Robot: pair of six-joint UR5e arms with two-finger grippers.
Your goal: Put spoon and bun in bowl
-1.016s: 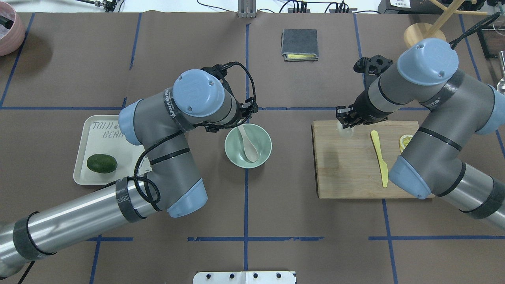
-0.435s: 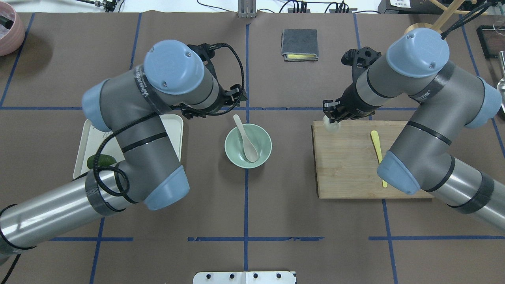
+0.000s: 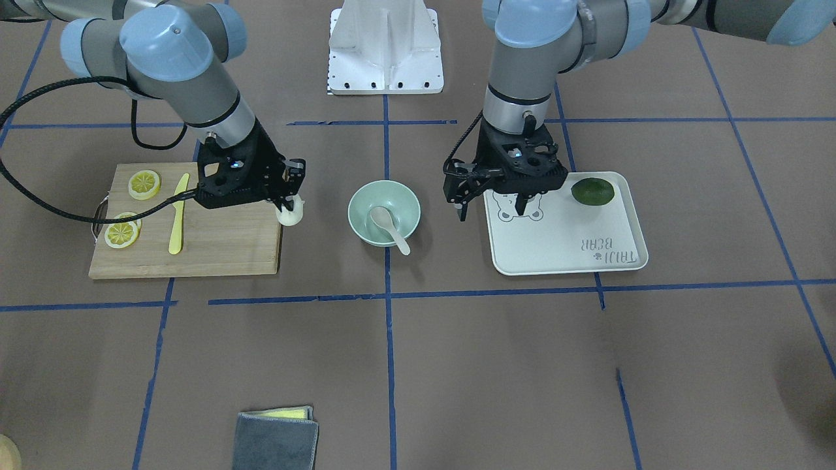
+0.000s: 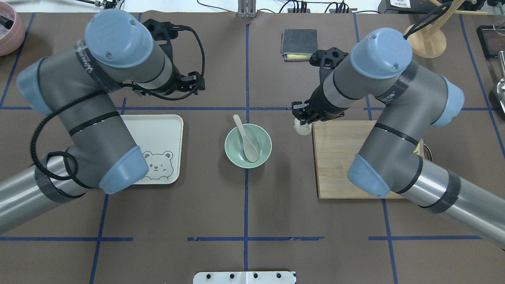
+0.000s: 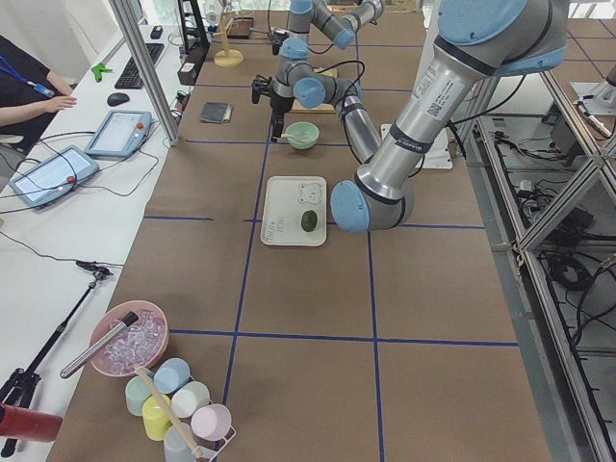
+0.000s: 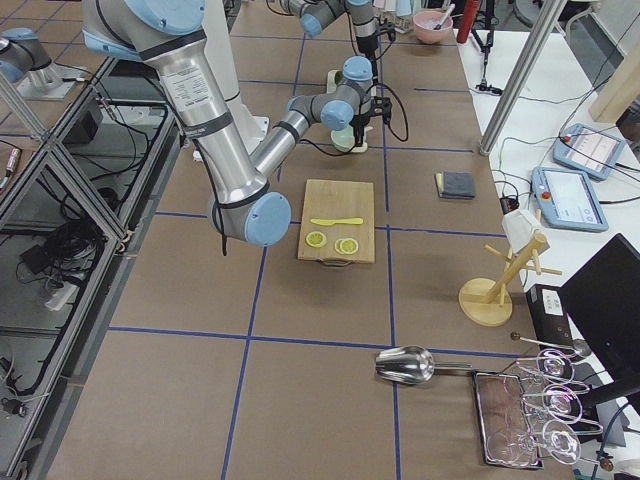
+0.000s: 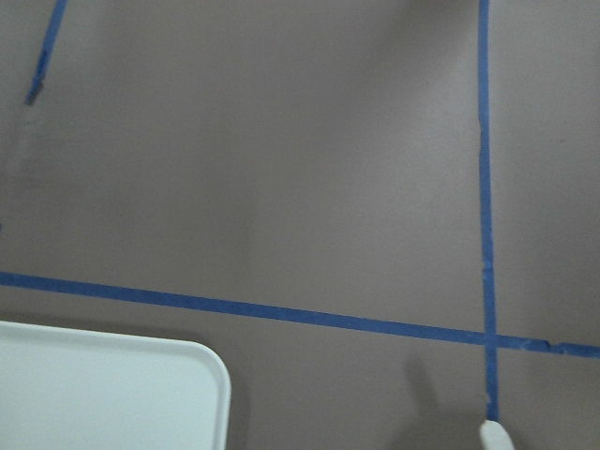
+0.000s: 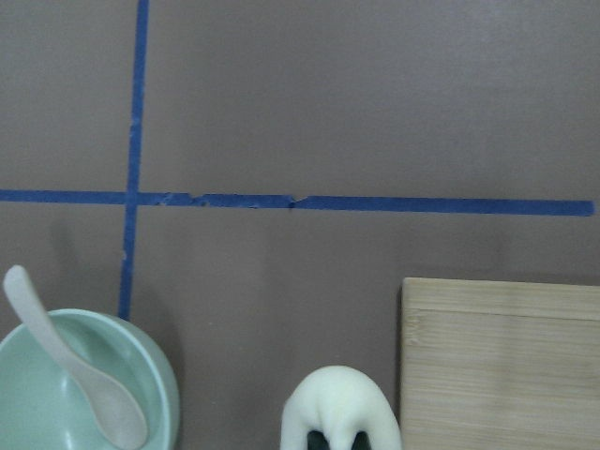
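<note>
The pale mint bowl [image 3: 366, 196] stands mid-table, also in the overhead view [image 4: 265, 139]. The beige spoon [image 3: 390, 228] lies in it with its handle over the rim [image 4: 245, 139]. My right gripper [image 3: 287, 210] is shut on the white bun [image 3: 290, 215] [image 4: 302, 128] and holds it in the air just off the cutting board's edge, between board and bowl. The right wrist view shows the bun [image 8: 339, 405] at its bottom edge, with the bowl [image 8: 161, 384] to the left. My left gripper [image 3: 491, 212] is open and empty, above the white tray's edge beside the bowl.
A wooden cutting board [image 3: 222, 241] carries a yellow knife [image 3: 176, 215] and lemon slices [image 3: 144, 184]. The white tray [image 3: 568, 241] holds a dark green avocado [image 3: 592, 191]. A folded grey cloth [image 4: 300, 43] lies at the far side.
My right gripper has carried the bun leftward off the board toward the bowl. My left arm has drawn back from the bowl, up and to the left, leaving the spoon inside.
</note>
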